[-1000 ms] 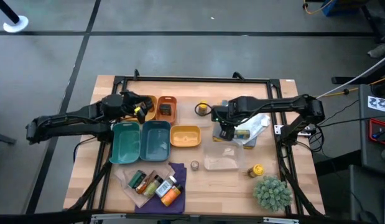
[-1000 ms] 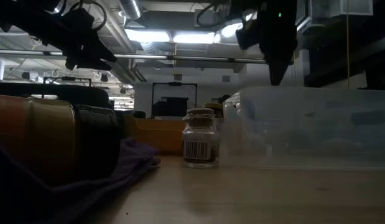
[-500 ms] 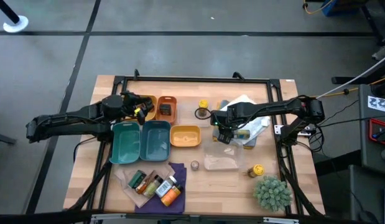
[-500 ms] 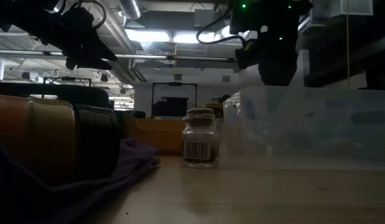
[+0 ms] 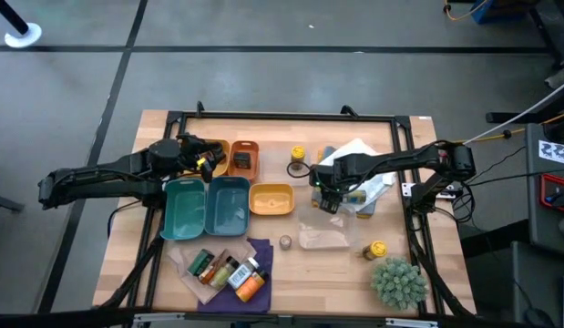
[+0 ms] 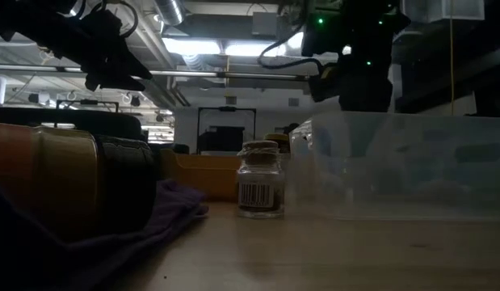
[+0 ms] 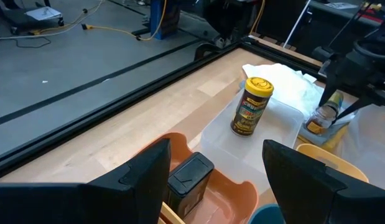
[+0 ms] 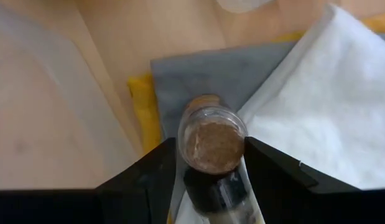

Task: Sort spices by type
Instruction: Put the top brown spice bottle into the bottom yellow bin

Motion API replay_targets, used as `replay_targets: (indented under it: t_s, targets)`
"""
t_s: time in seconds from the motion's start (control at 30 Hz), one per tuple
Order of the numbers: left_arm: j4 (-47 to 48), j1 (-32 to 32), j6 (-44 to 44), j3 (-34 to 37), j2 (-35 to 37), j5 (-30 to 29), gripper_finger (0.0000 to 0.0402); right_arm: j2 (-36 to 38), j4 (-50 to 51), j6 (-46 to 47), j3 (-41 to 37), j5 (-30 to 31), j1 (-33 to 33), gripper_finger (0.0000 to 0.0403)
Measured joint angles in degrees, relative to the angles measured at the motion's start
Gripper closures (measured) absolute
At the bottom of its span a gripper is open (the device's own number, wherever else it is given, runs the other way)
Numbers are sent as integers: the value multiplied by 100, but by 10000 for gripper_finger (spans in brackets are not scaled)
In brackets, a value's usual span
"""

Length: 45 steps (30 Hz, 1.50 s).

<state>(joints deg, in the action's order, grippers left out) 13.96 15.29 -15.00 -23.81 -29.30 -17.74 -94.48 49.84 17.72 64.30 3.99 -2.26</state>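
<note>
right arm has slid a little toward the left arm's side over the last second, its right pincer [image 5: 329,195] now lower over the cloths, fingers still part open around a small clear glass jar of brown spice [image 8: 212,140], not yet gripping it; cork end of the jar points at the grey cloth [image 8: 198,78] with the white cloth [image 8: 316,112] just beside. left arm unchanged, left pincer [image 5: 205,160] hovering at the orange plastic tray [image 5: 244,158] near the bench's far edge, fingers spread with a black-lidded container [image 7: 190,176] lying in the tray between them. yellow-capped spice bottle [image 7: 250,106] stands upright on a clear plastic lid [image 7: 267,134], apart from everything. two teal plastic trays [image 5: 208,206] and a yellow plastic tray [image 5: 271,199] sit mid-bench. small cork-topped jar [image 6: 259,179] stands alone on bare wood in front of a clear plastic tub [image 6: 403,166]. more spice bottles [image 5: 229,271] lie on a purple cloth [image 5: 262,251] at the near edge. spiky green plant [image 5: 398,281] fills the near right corner. open wood between jar and plant.
</note>
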Motion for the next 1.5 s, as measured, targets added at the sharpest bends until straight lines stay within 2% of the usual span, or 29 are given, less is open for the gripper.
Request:
replay_targets:
  t_s: [0.3, 0.7, 1.0, 1.5]
  targets:
    - [2, 1, 0, 0, 0, 0, 163, 20, -479, -1, -291, 147, 0, 214]
    - [4, 1, 0, 0, 0, 0, 163, 13, -508, -2, -301, 92, -2, 214]
    - [8, 0, 2, 0, 0, 0, 163, -26, -330, -17, 100, -55, 4, 214]
    - [15, 2, 42, 0, 0, 0, 163, -17, -271, -3, 118, -76, 4, 220]
